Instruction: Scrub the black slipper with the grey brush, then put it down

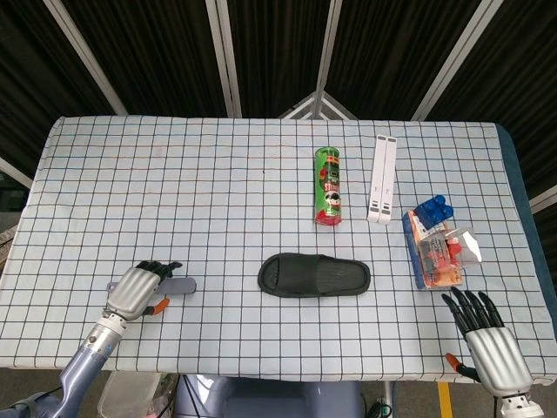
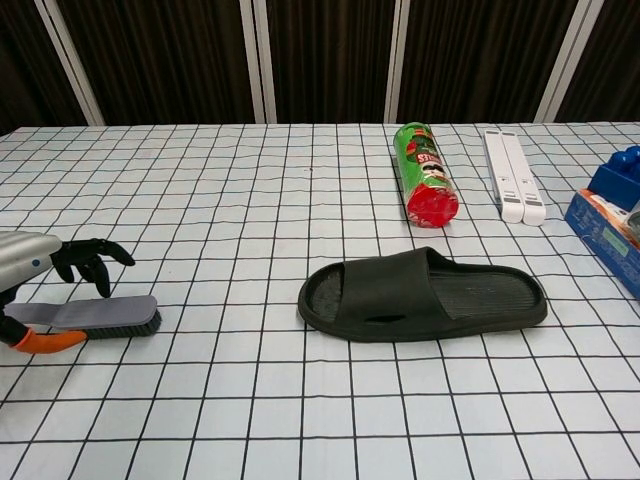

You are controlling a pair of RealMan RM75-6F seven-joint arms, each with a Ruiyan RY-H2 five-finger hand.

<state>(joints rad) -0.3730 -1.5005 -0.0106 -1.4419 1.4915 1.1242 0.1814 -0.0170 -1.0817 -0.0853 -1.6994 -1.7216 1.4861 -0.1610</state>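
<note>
The black slipper (image 1: 313, 276) (image 2: 425, 294) lies sole-down at the middle of the checked table, toe to the left. Left of it lies the grey brush (image 1: 179, 285) (image 2: 102, 314), bristles down. My left hand (image 1: 137, 290) (image 2: 38, 270) hovers over the brush's handle end. Its dark fingers (image 2: 92, 258) arch above the handle and its orange-tipped thumb sits on the near side; they are not closed around it. My right hand (image 1: 487, 344) is at the table's front right corner, fingers spread, holding nothing. It shows only in the head view.
A green snack can (image 1: 328, 187) (image 2: 425, 185) lies on its side behind the slipper. A white bar (image 1: 381, 178) (image 2: 513, 175) is to its right. A blue box of toy blocks (image 1: 435, 244) (image 2: 610, 225) stands at the right edge.
</note>
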